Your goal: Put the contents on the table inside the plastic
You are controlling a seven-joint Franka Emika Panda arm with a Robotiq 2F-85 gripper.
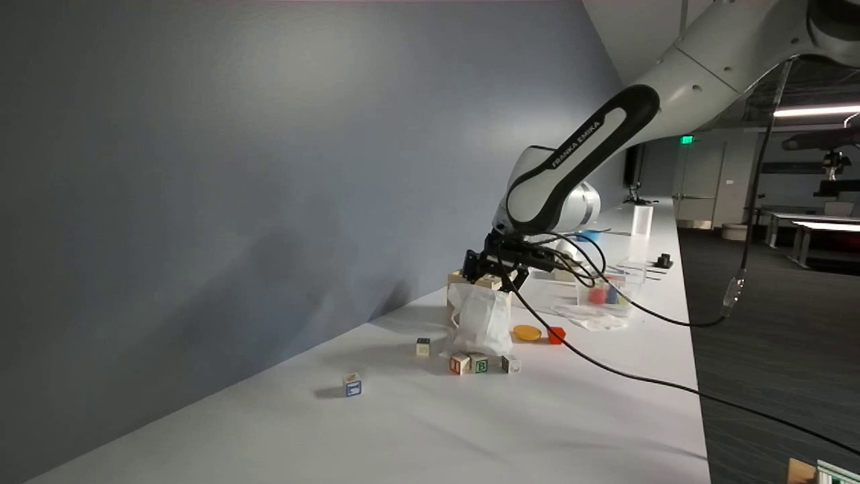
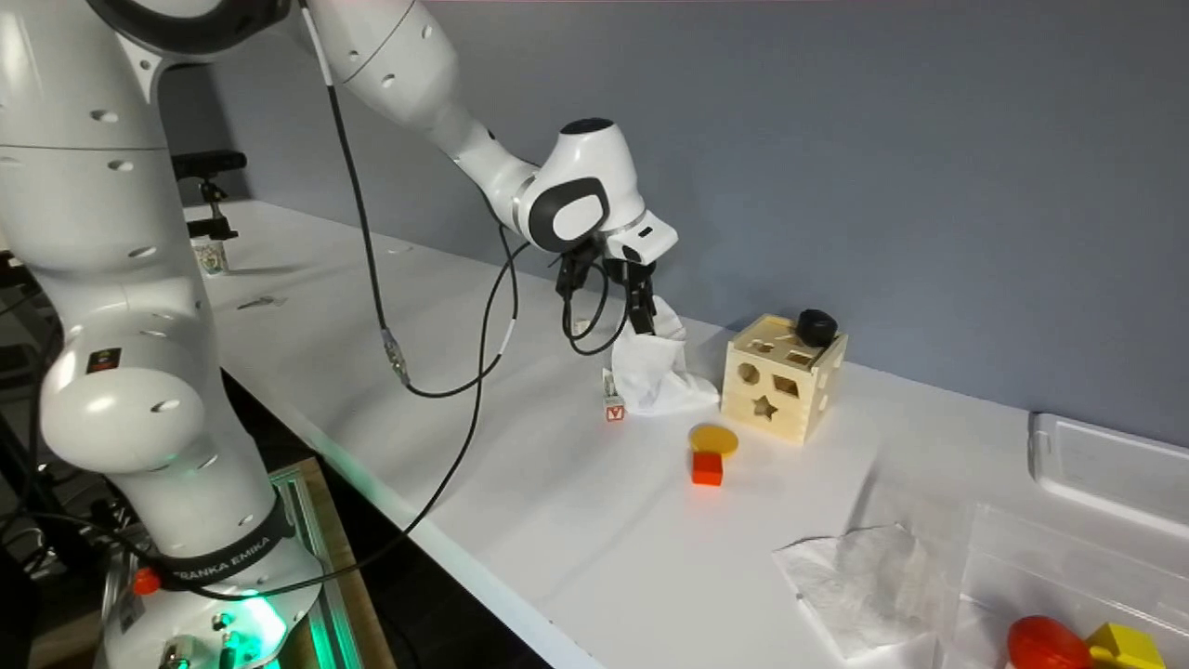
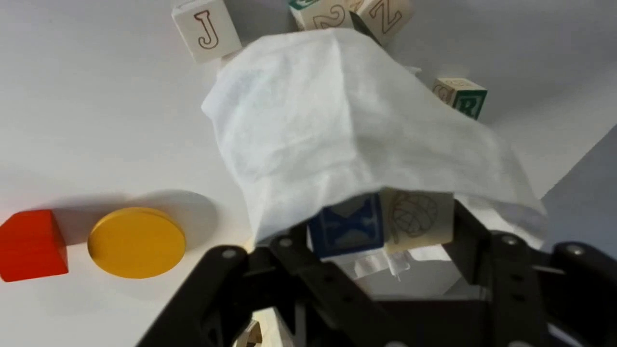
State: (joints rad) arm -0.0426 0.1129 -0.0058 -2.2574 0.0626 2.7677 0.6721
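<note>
Behind the bag (image 3: 337, 130), lettered blocks (image 3: 320, 17) are partly hidden

Bag (image 1: 482, 319) set on the table (image 1: 416, 430) in an exterior view, box (image 1: 489, 283) tucked behind, three cubes (image 1: 479, 364) strung along bag's near side, fourth cube (image 1: 422, 347) placed left, fifth cube (image 1: 353, 385) stranded farther left and nearer, disc (image 1: 527, 333) then block (image 1: 556, 335) parked right.

I note a pale wooden box (image 2: 788, 405) pierced with shapes, a round black object (image 2: 816, 328) resting on its top. Grey wall (image 2: 836, 167) behind. In an exterior view I see a clear container (image 2: 1040, 567) with a red piece (image 2: 1048, 643) and a yellow piece (image 2: 1126, 646) inside, a lid-like tray (image 2: 1115, 465) beyond, near the wall. Far off: door (image 1: 697, 178), green lit sign (image 1: 686, 139).
</note>
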